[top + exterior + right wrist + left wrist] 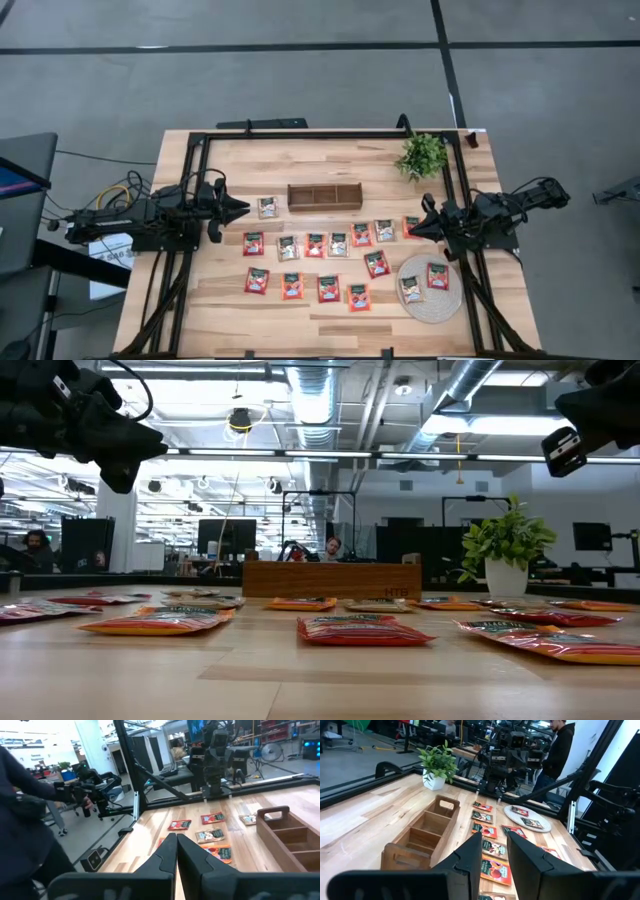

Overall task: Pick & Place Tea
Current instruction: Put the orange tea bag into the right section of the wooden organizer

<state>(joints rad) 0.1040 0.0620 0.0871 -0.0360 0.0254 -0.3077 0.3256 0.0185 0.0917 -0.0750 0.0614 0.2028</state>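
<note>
Left tool (240,208) at left centre of the high view, above the tabletop (330,320), fingers parted with a clear gap, nothing between them. Right tool (412,228) at right centre, clenched tight, empty.

Tea sachets (315,245) flat on the tabletop in two loose rows across the middle and lower middle of the high view, red and pale mixed. One sachet (267,207) apart, just beside the left tool's tips. Two sachets on the round woven mat (426,296) at lower right. Wooden tray (324,196) with compartments above the rows; empty. Plant (421,155) at upper right.

Low view: both tools cut off at upper corners, fingertips in frame; far sachets foreshortened, count uncertain. Right wrist view: a person's dark sleeve (22,815) at the frame's left, largely cropped.
</note>
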